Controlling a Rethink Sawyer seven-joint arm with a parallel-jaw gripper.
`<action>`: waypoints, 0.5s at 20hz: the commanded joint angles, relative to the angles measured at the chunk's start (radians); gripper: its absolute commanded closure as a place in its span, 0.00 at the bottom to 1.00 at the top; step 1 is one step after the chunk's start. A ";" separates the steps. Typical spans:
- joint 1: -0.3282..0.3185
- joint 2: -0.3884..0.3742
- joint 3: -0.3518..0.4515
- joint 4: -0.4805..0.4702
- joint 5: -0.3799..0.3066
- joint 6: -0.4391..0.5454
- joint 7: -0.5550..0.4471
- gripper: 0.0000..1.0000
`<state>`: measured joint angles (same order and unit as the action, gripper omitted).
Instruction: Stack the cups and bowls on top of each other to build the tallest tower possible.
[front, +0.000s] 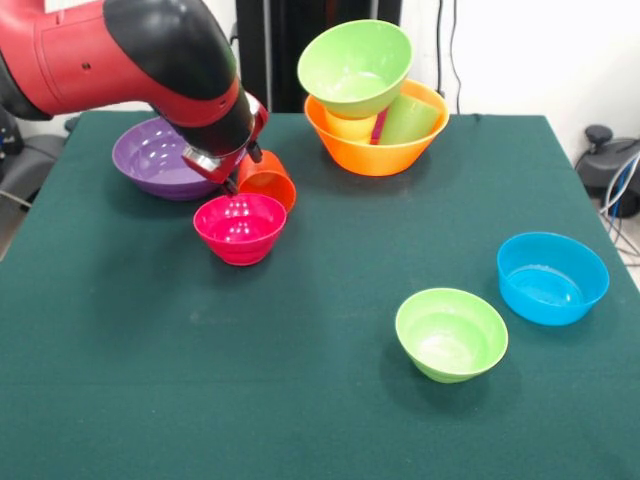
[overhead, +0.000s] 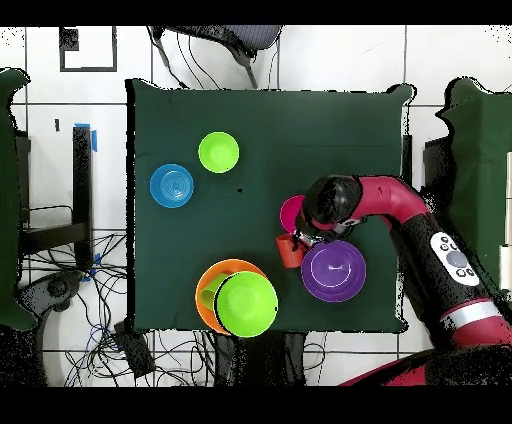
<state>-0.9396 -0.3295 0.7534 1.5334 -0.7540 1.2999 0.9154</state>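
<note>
Gripper open at rim of orange-red cup, cup tilted on its side btw purple bowl and pink-red bowl. Cup likely light, stiff, slick; rim is the best hold. Tower at far edge: orange bowl holds yellow, green tumblers; lg green bowl perched on top.

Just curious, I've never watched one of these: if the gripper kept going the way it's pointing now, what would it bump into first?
Probably the orange-red cup, which sits right at the gripper, apparently already touching it. The pink-red bowl comes just beyond. Depth is hard to judge here.
</note>
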 joint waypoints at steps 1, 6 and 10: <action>0.030 0.042 -0.065 -0.063 -0.039 0.010 -0.134 0.00; 0.030 0.015 -0.047 -0.052 -0.056 -0.047 -0.118 0.00; 0.023 -0.024 -0.023 -0.036 -0.073 -0.091 -0.134 0.00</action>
<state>-0.9396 -0.3271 0.7534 1.5334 -0.7557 1.2995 0.9154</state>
